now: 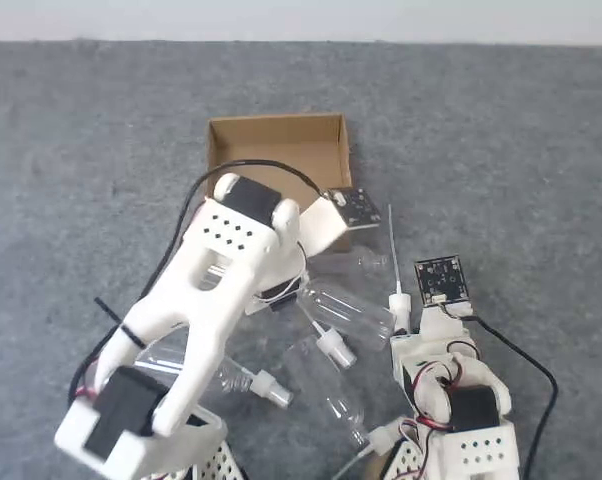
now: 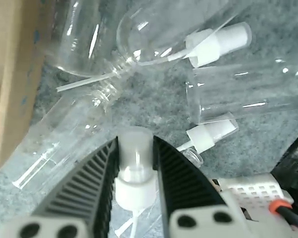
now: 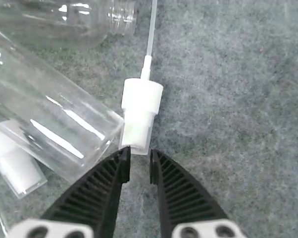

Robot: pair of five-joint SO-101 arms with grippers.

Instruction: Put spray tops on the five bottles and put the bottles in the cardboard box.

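Note:
My left gripper (image 2: 134, 161) is shut on a white spray top (image 2: 134, 171), held over a heap of clear bottles. An uncapped bottle neck (image 2: 107, 91) lies just beyond it, and two loose white tops (image 2: 216, 43) lie nearby. In the high view the left arm (image 1: 231, 270) reaches over the bottles (image 1: 346, 310) in front of the cardboard box (image 1: 276, 150). My right gripper (image 3: 138, 159) is narrowly open, its tips at the end of a loose spray top (image 3: 140, 116) lying on the carpet, its thin tube (image 1: 391, 240) pointing away.
Grey carpet (image 1: 521, 150) covers the floor, with free room to the right and behind the box. An uncapped bottle (image 3: 45, 124) lies close beside the loose spray top, and an open bottle neck (image 3: 122, 15) farther off. The box wall (image 2: 10, 84) borders the heap.

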